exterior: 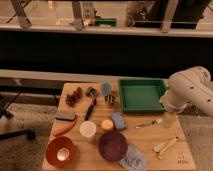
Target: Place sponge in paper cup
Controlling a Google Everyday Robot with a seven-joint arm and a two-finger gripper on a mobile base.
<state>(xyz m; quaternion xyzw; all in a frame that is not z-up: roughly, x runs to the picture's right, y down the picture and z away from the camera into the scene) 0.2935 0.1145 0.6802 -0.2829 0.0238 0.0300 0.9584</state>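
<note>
On the wooden worktop, the small blue-grey rectangular sponge lies near the middle, just right of a small orange-yellow round thing. The small white paper cup stands upright left of that round thing, apart from the sponge. A dark purple bowl sits nearer, just beyond a crumpled grey-blue cloth, and an orange bowl is at the near left corner. A green rectangular tray occupies the far right. The tool hangs below the white robot arm over the worktop's right edge, spread and pinching nothing, well apart from the sponge.
</note>
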